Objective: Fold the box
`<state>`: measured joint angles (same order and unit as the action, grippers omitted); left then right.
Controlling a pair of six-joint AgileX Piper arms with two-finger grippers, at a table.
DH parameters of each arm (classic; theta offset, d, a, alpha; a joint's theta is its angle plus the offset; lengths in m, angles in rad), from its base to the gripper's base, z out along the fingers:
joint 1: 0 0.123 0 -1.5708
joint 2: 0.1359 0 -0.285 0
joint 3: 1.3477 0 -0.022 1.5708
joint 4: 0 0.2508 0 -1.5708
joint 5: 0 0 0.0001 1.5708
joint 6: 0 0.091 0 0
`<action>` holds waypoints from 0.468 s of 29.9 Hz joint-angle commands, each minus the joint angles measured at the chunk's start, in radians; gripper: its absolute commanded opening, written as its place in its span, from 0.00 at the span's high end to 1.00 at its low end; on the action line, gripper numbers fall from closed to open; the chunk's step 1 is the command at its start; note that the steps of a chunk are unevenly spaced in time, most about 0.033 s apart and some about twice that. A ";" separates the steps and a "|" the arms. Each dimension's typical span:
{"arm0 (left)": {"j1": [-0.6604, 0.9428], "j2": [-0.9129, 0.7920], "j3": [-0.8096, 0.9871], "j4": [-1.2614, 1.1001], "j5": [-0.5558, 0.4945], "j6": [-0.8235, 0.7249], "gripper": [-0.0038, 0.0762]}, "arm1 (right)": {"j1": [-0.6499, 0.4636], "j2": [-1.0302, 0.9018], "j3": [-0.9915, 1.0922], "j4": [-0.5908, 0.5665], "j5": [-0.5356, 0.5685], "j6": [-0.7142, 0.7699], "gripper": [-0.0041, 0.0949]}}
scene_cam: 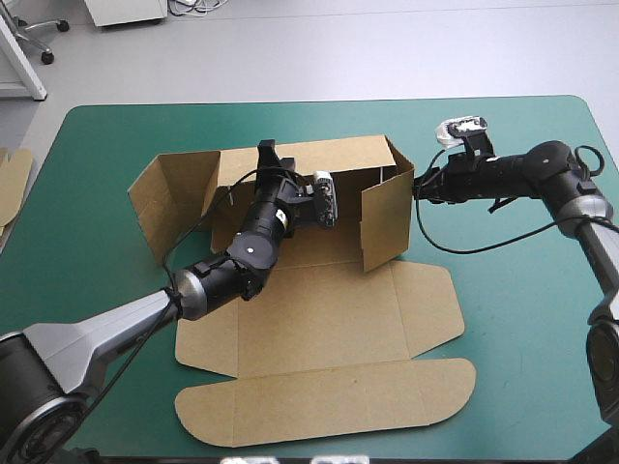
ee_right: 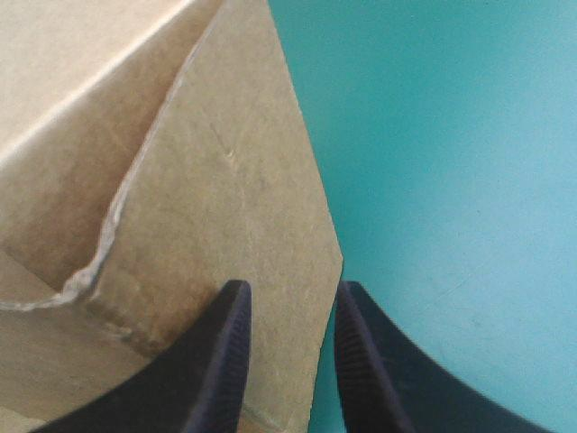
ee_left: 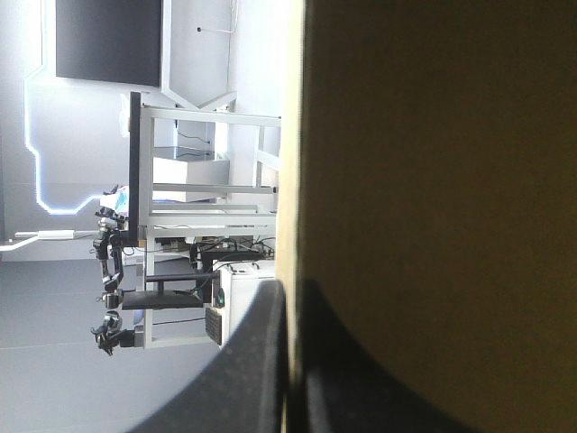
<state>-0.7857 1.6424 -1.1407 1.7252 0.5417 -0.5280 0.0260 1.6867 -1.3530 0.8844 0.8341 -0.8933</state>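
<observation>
Wall-raising seems the step in hand: the box, central on the desk, is gripped by the left gripper at 12 o'clock, with the right gripper part open against its side at 3 o'clock. Next, the side wall likely needs to be tucked inward.

box: matt brown board (crease frayed, rough) | cover: smooth teal-green | right hand fingers: black, ribbed

Brown box, walls upright, lid flat
</observation>
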 commanded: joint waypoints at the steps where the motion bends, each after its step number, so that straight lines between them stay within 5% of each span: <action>1: -0.003 -0.044 -0.027 0.038 0.026 -0.021 0.97 | 0.017 -0.066 -0.020 0.009 -0.019 -0.005 0.68; 14: -0.003 -0.044 -0.027 0.038 0.022 -0.021 0.97 | 0.103 -0.100 0.079 -0.068 -0.067 0.004 0.68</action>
<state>-0.7857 1.6424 -1.1407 1.7252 0.5444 -0.5280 0.1009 1.6343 -1.2849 0.7878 0.8111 -0.8686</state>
